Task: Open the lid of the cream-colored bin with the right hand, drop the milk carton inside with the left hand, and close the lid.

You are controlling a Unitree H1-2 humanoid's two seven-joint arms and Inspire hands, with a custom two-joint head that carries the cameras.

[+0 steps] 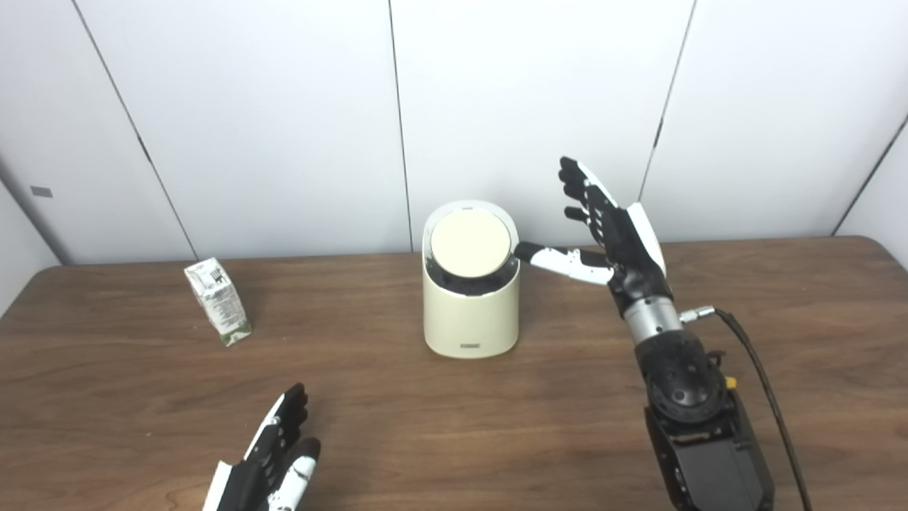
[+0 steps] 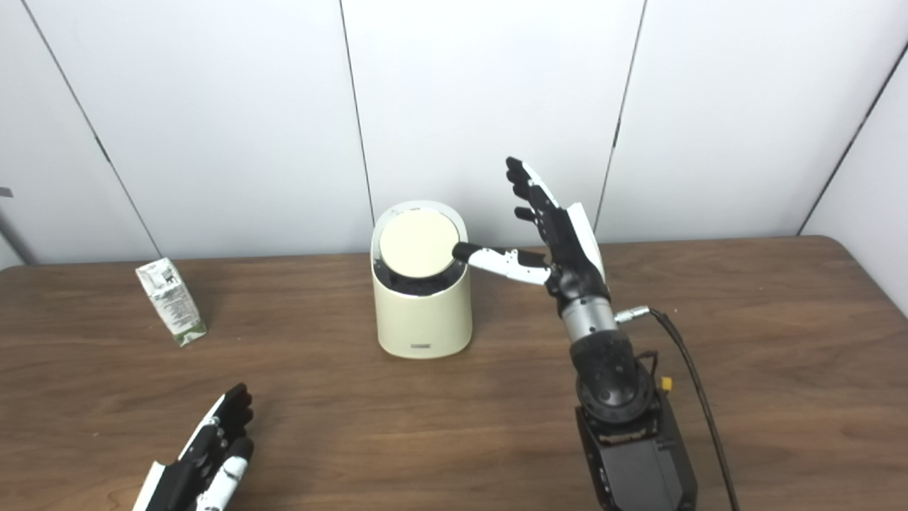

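Cream-colored bin [image 1: 471,305] stands just left of the right hand [image 1: 618,241], whose fingers are spread upward and grasp nothing; its thumb [image 1: 550,257] reaches sideways to the round lid [image 1: 470,243], tip at the lid's right edge. The lid sits tilted toward the camera, a glossy black rim below its front edge. Judgement: lid-opening step is in hand; the next move calls for pressing or tipping the lid open. The left hand [image 1: 273,461] rests released, low and well apart from the bin. The milk carton [image 1: 218,301] leans on the table [image 1: 454,426], beyond the left hand, untouched. The right eye view shows the thumb tip overlapping the lid rim; the left eye view leaves contact less certain.
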